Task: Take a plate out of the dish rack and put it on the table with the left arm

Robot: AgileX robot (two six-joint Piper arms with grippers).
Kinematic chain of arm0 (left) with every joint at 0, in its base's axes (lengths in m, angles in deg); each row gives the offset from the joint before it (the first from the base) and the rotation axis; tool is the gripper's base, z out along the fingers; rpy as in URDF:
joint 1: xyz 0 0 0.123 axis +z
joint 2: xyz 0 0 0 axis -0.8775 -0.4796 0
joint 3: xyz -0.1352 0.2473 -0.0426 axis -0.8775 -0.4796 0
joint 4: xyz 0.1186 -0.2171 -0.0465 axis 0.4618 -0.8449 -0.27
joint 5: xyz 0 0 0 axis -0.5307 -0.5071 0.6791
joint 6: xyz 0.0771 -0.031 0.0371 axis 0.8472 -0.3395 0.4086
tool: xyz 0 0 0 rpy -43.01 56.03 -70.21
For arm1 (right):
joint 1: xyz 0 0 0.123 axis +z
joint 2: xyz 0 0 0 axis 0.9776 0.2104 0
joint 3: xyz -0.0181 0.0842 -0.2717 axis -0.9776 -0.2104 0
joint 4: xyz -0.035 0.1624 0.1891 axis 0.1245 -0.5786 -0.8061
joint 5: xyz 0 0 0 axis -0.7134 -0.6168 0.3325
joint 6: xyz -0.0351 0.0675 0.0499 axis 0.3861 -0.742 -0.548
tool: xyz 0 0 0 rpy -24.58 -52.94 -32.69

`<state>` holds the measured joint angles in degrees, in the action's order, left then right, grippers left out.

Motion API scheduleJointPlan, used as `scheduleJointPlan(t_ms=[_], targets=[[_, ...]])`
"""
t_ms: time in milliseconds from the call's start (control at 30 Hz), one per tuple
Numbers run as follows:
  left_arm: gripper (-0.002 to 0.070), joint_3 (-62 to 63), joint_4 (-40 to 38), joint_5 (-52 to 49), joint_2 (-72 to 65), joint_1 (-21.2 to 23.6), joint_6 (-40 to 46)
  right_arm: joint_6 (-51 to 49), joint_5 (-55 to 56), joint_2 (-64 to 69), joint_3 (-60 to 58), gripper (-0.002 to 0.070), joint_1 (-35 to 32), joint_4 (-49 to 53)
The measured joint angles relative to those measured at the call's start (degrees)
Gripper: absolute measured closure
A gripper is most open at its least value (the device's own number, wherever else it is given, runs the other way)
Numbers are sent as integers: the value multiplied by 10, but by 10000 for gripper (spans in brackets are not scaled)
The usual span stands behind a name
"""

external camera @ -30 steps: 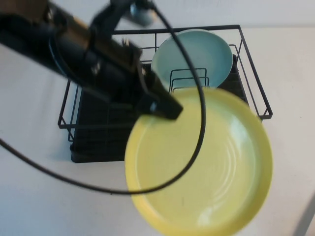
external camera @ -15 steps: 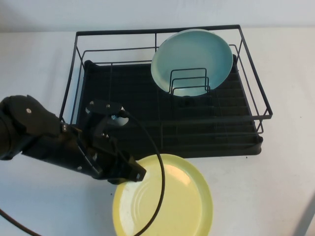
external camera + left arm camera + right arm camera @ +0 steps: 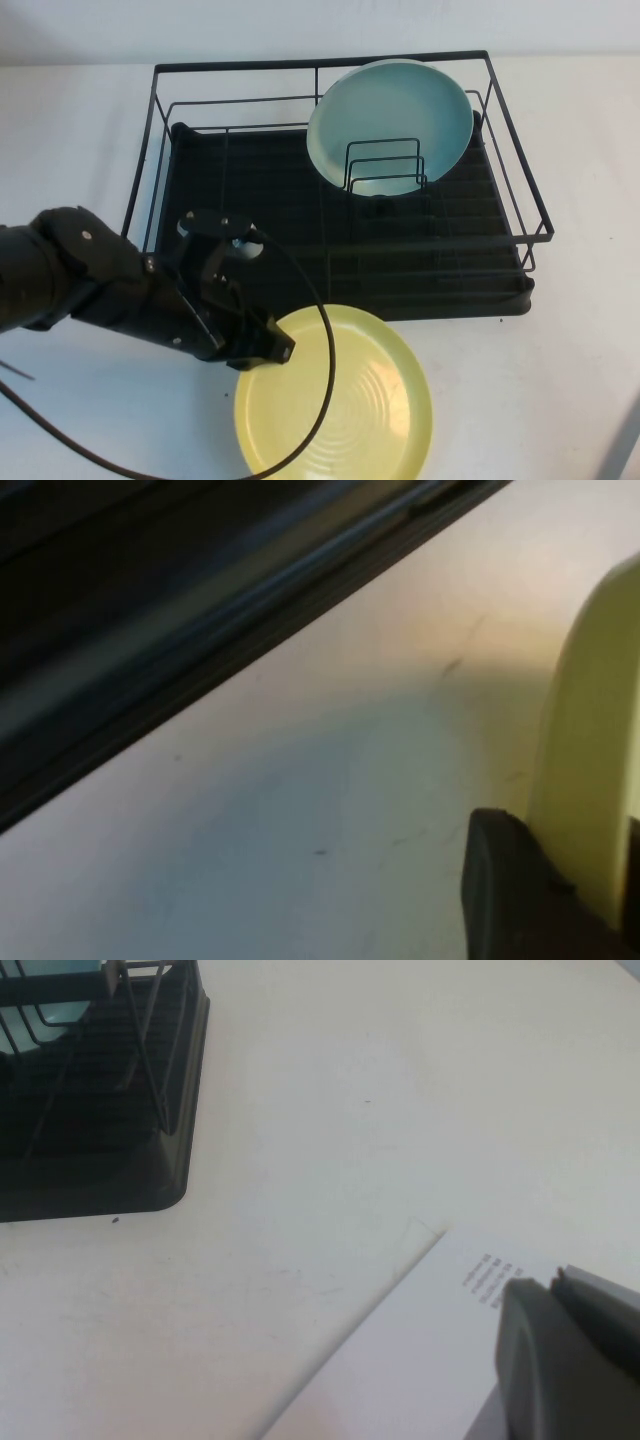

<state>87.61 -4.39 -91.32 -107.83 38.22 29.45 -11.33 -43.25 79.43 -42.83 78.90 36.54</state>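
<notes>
Nearest, the pale-yellow plate (image 3: 335,394) lies low over the white table (image 3: 70,130) in front of the dish rack (image 3: 340,190), its near edge cut off by the frame. The left gripper (image 3: 268,348) clamps the plate's left rim; in the left wrist view a dark finger (image 3: 510,900) presses against that rim. The right gripper (image 3: 570,1360) is out of the high view, off to the right, its grip unreadable. Farther back, a light blue-green plate (image 3: 390,125) leans in the rack's wire holder.

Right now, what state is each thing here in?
plate: yellow, out of the rack, low over or on the table, rim gripped.
left gripper: shut on the plate's rim.
blue-green plate: upright in the holder.
dish rack: otherwise bare.
right gripper: parked off right, over a white sheet.
</notes>
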Motion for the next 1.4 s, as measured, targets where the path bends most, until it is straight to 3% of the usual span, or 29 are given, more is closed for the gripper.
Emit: scheduleJointPlan(t_ms=[267,567,633,733,833,1133,1400], targets=[[393,0,30,21,-34,1,4,0,0,0,0,696,0,0],[376,0,176,19,-5,2,-69,0,0,0,0,696,0,0],[407,0,210,15,34,4,-96,0,0,0,0,696,0,0],[547,0,278,4,112,4,-129,0,0,0,0,696,0,0],[637,0,345,-12,209,4,-170,0,0,0,0,696,0,0],[673,-84,377,-23,467,5,-221,0,0,0,0,696,0,0],[674,-130,394,-180,617,5,-252,0,0,0,0,696,0,0]])
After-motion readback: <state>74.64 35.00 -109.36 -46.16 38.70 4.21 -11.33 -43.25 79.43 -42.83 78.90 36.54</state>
